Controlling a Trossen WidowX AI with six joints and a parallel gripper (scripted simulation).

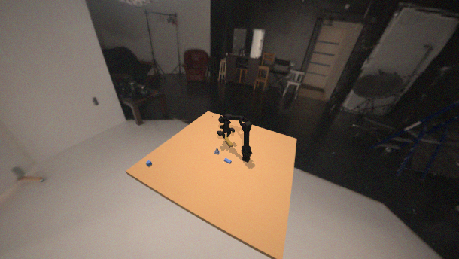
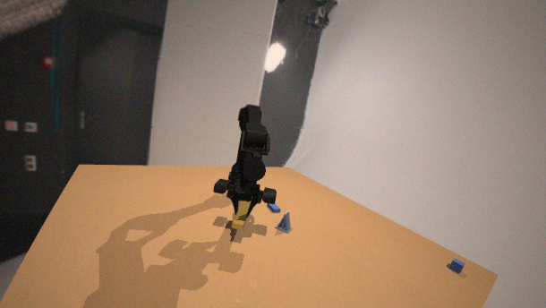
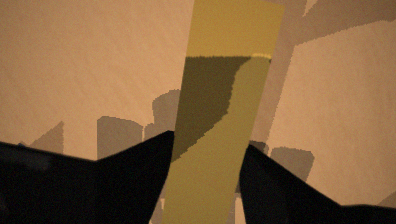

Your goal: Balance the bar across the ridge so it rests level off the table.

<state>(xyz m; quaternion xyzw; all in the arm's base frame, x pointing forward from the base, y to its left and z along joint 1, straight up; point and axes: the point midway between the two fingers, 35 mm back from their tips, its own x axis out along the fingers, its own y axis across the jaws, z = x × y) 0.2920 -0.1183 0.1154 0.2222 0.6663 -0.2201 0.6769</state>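
Note:
The yellow bar [image 1: 229,141] [image 2: 238,225] [image 3: 227,30] is between the fingers of my gripper [image 1: 226,136] [image 2: 243,212] [image 3: 208,146], which is shut on it. In the wrist view the bar runs lengthwise between the two black fingertips, slightly slanted, with one end in view beyond them. Its other end is out of the wrist view. Whether the bar touches the table is hard to tell. The small grey ridge [image 1: 217,151] [image 2: 285,225] stands upright on the table, apart from the bar, to the right of my gripper in the exterior view.
A flat blue block [image 1: 227,160] [image 2: 274,208] lies near the ridge, towards the arm's base. A blue cube [image 1: 149,163] [image 2: 456,265] sits far off near the edge of the tan table [image 1: 211,192] [image 2: 358,269]. The arm casts long shadows.

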